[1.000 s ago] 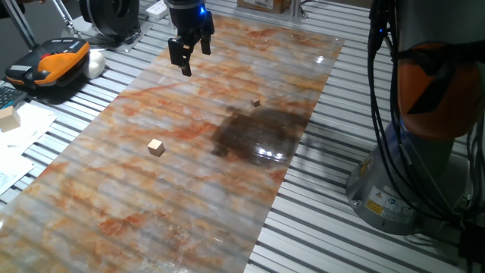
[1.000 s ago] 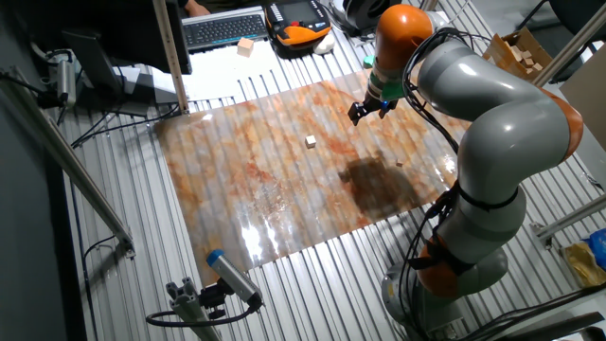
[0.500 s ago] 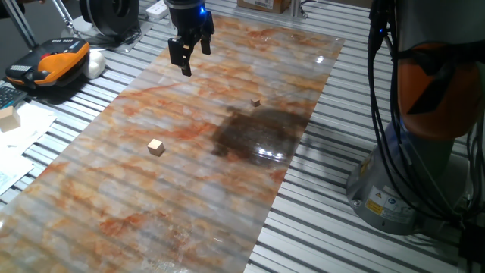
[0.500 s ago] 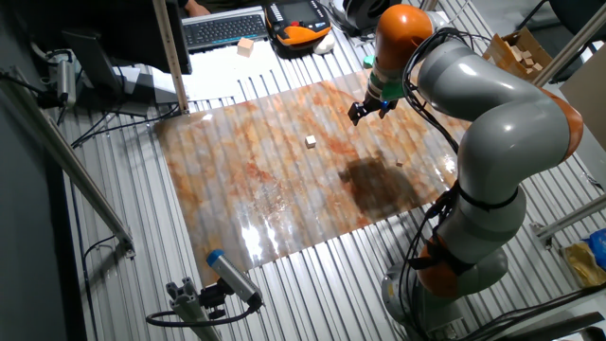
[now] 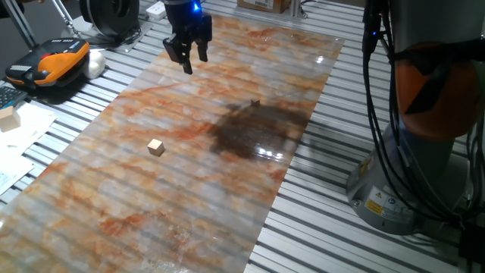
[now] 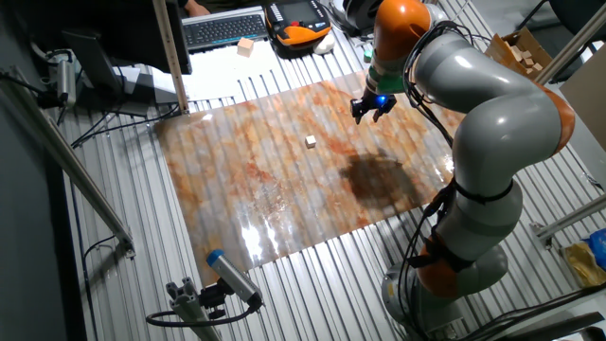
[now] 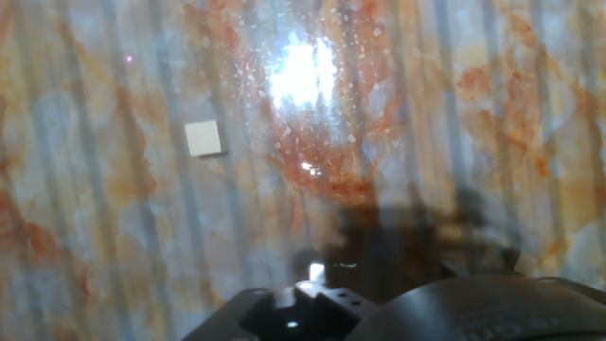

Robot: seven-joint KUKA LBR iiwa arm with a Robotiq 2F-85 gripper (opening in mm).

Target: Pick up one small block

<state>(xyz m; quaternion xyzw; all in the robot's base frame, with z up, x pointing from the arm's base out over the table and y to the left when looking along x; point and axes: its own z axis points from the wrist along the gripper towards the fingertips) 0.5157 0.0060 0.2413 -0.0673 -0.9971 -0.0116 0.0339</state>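
In one fixed view, the tool (image 5: 189,59) hung above the far end of the marbled surface (image 5: 136,205), its 2 fingers spread with a gap between them and nothing held. The small block (image 5: 156,147) lay on the surface well apart from the tool, nearer the camera and slightly left of it. A much tinier brownish cube (image 5: 255,102) sat to the tool's right, at the edge of a dark shadow.

In the other fixed view, the tool (image 6: 373,111) hovered over the surface (image 6: 237,180), pointing down, with the small block (image 6: 311,141) lying apart from it to the lower left.

In the hand view, the small block (image 7: 204,138) appeared as a pale square left of centre on the surface (image 7: 492,133); the fingers themselves were visible along the bottom.
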